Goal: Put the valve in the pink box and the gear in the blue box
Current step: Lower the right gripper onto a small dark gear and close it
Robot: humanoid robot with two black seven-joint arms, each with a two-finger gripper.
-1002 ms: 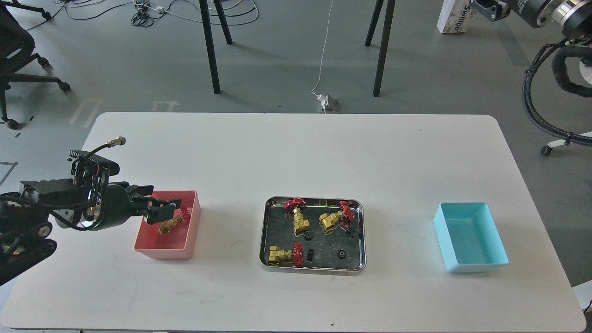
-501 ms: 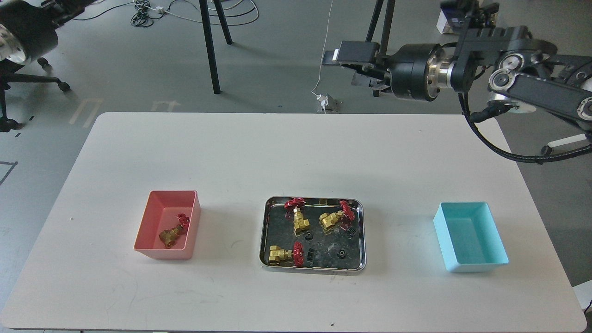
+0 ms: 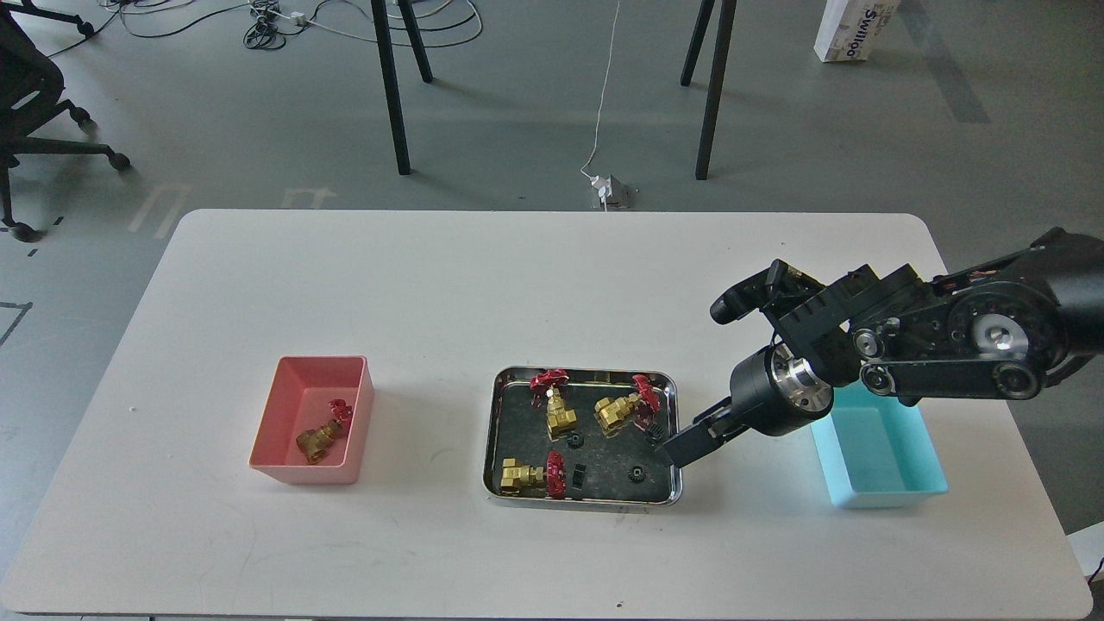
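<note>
On the white table (image 3: 517, 285) our right gripper (image 3: 677, 450) hangs over the steel tray's (image 3: 498, 431) right rim; it looks dark and end-on, so we cannot tell how the jaws stand. The nearest gear (image 3: 637, 472) lies just left of it, below a valve (image 3: 623, 411). The blue box (image 3: 927, 470) sits behind our arm; the pink box (image 3: 297, 470) holds one valve already.

Black right arm with bare-metal joints

The right arm (image 3: 949, 336) is matte black throughout, built from chunky rounded housings; a silver metal ring circles its cylindrical wrist, and silver discs and small round bearing caps show along a flat link further back, where thin reddish wiring peeks out, while the right gripper (image 3: 681, 447) is a dark, flat, blocky wedge whose fingers blend together
</note>
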